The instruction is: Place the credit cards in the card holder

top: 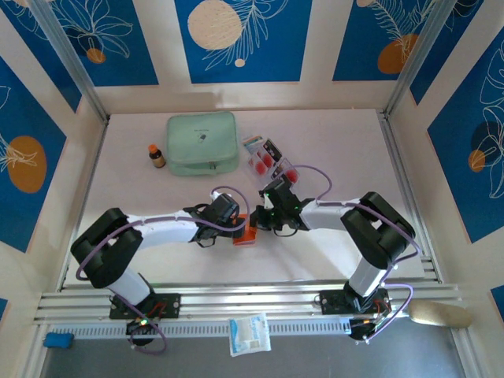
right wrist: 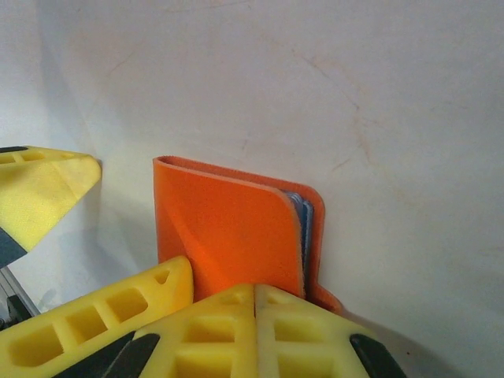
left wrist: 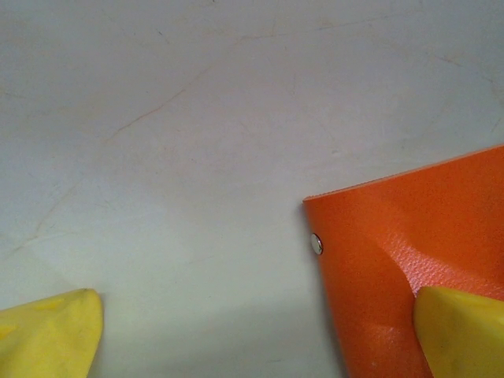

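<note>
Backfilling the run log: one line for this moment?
left claw open, finger on card holder | right claw shut on holder flap | credit cards beside mint pouch

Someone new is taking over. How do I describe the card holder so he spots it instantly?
From the mint-green pouch at the back of the table, come toward the arms to where the left gripper and right gripper meet. The card holder is there: a small orange-red folding wallet, far smaller than the pouch.

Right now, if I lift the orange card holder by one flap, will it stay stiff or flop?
Likely floppy: the cover of the card holder curls above the right hand. Probably light, and it may slide on the smooth table unless pinned.
</note>
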Robot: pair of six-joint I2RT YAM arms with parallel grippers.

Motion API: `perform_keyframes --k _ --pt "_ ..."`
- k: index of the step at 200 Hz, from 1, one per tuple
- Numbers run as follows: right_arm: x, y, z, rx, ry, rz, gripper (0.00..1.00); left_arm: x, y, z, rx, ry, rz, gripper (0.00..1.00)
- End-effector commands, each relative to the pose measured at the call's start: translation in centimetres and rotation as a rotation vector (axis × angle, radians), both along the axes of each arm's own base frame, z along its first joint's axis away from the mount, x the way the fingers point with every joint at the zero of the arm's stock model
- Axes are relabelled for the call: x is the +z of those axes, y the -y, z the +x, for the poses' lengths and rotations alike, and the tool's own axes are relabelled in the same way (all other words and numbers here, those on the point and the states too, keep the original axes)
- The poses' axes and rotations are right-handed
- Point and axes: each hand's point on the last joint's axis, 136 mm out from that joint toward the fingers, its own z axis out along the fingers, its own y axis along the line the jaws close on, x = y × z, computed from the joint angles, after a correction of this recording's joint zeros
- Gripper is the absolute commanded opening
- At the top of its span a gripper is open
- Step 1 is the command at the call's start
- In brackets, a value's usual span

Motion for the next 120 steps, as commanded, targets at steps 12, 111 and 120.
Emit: perform_keyframes --k 12,111,120 --pt "-4.6 2.9 -4.5 0.015 -0.139 -0.145 0.0 -2.9 -2.0 -2.3 -0.009 -0.099 0.101 1.0" --pt "-7.3 4.5 -7.5 0.046 -0.123 -0.242 0.0 -2.7 -1.9 -2.4 0.003 -0.103 0.097 1.0" --pt "-7.4 4.5 -7.8 0.053 -0.12 -0.247 0.0 -2.7 -2.0 -2.4 0.006 -0.103 0.098 1.0"
